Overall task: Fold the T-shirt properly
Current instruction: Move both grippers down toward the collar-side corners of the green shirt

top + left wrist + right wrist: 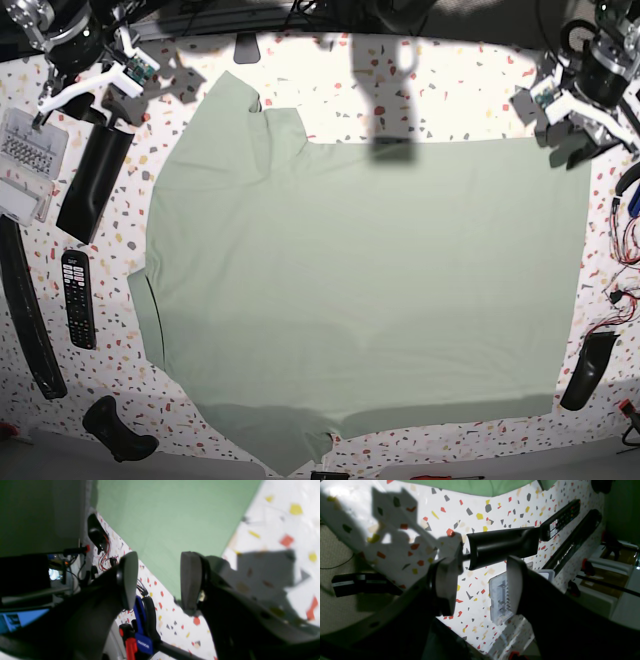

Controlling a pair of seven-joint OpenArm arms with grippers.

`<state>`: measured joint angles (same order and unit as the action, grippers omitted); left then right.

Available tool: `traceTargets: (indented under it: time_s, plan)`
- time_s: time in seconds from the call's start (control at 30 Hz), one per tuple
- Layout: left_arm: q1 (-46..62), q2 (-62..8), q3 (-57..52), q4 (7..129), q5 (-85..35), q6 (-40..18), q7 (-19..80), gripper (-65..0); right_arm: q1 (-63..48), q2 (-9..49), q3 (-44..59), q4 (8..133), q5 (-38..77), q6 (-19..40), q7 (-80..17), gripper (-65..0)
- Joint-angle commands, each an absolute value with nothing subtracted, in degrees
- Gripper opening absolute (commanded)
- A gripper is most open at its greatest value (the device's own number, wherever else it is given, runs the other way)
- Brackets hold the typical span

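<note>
1. T-shirt (370, 290): large pale sage-green cloth shirt, spread flat across most of the counter (330, 85). It lies between the two hands, with a sleeve near the right hand and its straight edge near the left hand. In the left wrist view a corner of it reaches just beyond the left fingertips.
2. Left hand (160, 580): jaws stand well apart, nothing between them. It hovers over the shirt's corner, not touching the cloth. Its shadow falls on the counter beside it.
3. Right hand (482, 587): jaws stand wide apart, nothing held. It hangs above speckled counter, with the shirt's edge well beyond its fingertips.
4. Black sleeve-shaped case (502, 546): lies on the counter directly beyond the right hand's fingertips, between that hand and the shirt.
5. Clear plastic box (498, 600): holds small metal parts; sits beneath the right hand, partly hidden behind one finger.
6. Remote control (560, 520): black, with pale buttons; lies past the black case, away from the right hand.
7. Long black bar (572, 541): lies beside the remote, on the far side from the shirt.
8. Red and black wires (103, 557): bunched at the counter edge beside the left hand.
9. Blue-and-red clamp (137, 635): close under the left hand, at the counter edge.
</note>
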<state>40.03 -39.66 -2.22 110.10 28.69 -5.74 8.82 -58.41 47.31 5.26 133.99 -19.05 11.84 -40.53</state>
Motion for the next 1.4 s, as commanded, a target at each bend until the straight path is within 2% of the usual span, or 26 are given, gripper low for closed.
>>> traceTargets:
  time_s: [0.0,0.07,0.23,0.53,0.73,1.03,1.37]
  plan:
    - [39.31,-40.40,-2.57,110.98,27.66,-4.64,8.10,-40.5,-58.76,47.75,5.61,135.00,-19.29,11.18,-40.34,-34.4]
    - [38.06,-41.04,-2.57,110.98,25.17,-6.09,8.12,-40.5,-58.76,47.75,5.61,135.00,-19.27,11.18,-40.36,-34.4]
    - [38.09,-45.74,-2.50,110.67,23.70,-19.92,6.90,-40.5,-58.76,47.64,5.61,135.00,-19.29,11.18,-40.32,-34.4]
    - [37.76,-48.27,-2.50,106.91,24.47,-19.94,4.12,-40.5,-58.74,47.13,5.61,135.00,-19.29,11.18,-40.05,-34.4]
    - [37.78,-48.23,-2.50,100.79,30.44,-18.50,1.17,-40.5,-58.74,47.16,5.61,135.00,-19.29,11.16,-40.05,-34.4]
    - [37.34,-40.42,-2.50,98.52,34.85,-14.76,-1.58,-40.5,-58.74,47.16,5.61,135.00,-19.29,11.16,-40.07,-34.4]
    - [32.05,-40.05,-2.50,95.04,35.97,-14.81,-1.15,-40.5,-58.76,47.13,5.61,135.00,-19.29,11.16,-40.12,-34.4]
